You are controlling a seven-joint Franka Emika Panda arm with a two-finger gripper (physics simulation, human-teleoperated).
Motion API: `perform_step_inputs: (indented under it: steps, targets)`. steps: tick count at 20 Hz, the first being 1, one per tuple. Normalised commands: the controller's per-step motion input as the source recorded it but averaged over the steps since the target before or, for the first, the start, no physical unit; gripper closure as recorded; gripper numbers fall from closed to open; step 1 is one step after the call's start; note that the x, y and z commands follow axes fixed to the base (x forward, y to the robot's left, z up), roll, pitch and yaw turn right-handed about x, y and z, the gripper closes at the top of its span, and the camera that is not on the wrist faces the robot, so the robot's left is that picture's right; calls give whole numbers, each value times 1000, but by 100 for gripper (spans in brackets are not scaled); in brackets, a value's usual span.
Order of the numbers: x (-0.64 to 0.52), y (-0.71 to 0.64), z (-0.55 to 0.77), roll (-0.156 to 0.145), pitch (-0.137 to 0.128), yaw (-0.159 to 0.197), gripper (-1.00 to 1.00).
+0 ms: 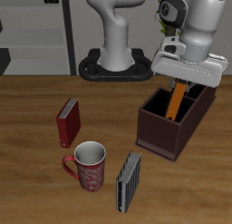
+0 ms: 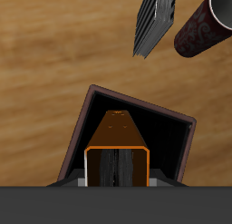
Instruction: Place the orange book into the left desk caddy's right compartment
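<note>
The orange book (image 1: 176,102) is upright between my fingers, its lower end down inside the left desk caddy (image 1: 161,137), a dark brown wooden box beside the table's edge. My gripper (image 1: 179,81) is right above the caddy and shut on the book's upper end. In the wrist view the orange book (image 2: 118,137) reaches down into a dark squarish section of the caddy (image 2: 145,104); my gripper (image 2: 116,179) clamps it at both sides. Whether the book touches the caddy's floor is hidden.
A dark red book (image 1: 68,121) stands near the table's middle. A red patterned mug (image 1: 89,164) and a grey striped book (image 1: 130,180) stand near the front edge; both also show in the wrist view, the mug (image 2: 204,24) and the striped book (image 2: 156,19).
</note>
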Motion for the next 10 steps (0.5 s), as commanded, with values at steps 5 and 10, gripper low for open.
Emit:
perform_step_inputs:
  steps: [5, 10]
  targets:
    - [135, -51, -312, -3, 54, 8, 100]
    - [119, -43, -246, 8, 51, 28, 100]
